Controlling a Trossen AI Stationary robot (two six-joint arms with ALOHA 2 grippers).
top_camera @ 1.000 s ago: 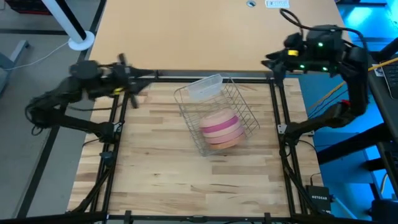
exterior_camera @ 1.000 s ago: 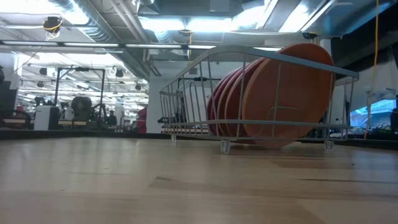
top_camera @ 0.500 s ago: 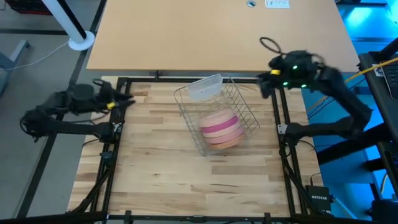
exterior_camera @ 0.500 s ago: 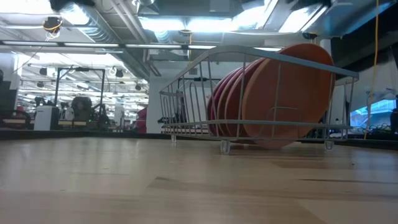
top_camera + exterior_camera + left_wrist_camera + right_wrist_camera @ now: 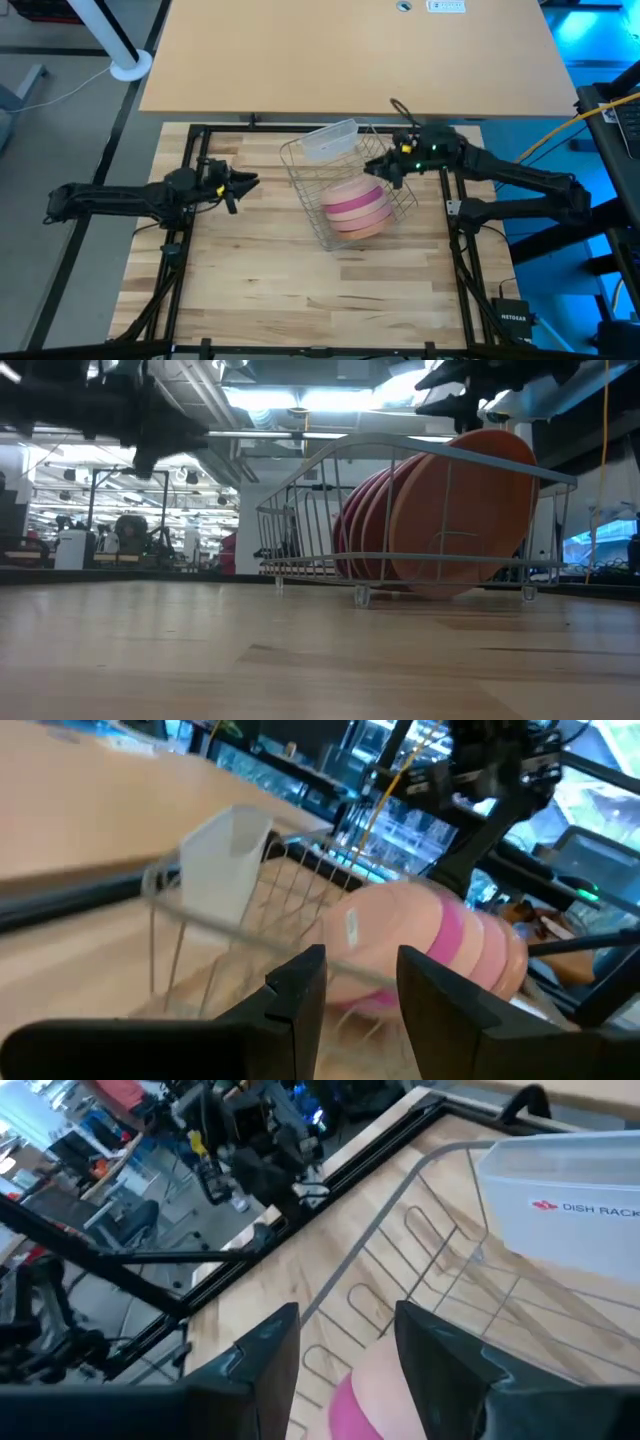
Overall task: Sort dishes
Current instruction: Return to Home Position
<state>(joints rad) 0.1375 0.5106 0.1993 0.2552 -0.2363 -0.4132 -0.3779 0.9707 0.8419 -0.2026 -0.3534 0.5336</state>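
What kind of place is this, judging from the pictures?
Probably a robotics lab: the left arm and right arm flank a framed wooden table, with exposed ceiling ducts and equipment benches behind.

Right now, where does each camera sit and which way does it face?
High view: above the table, slanting down; both arms flank the wire rack.
Low view: at tabletop height, level toward the rack's upright plates; arm parts along the top.
Left wrist view: on the left arm, past the open left fingers toward rack, plates, tub.
Right wrist view: on the right arm, past the open right fingers into the rack.
All four share the rack.
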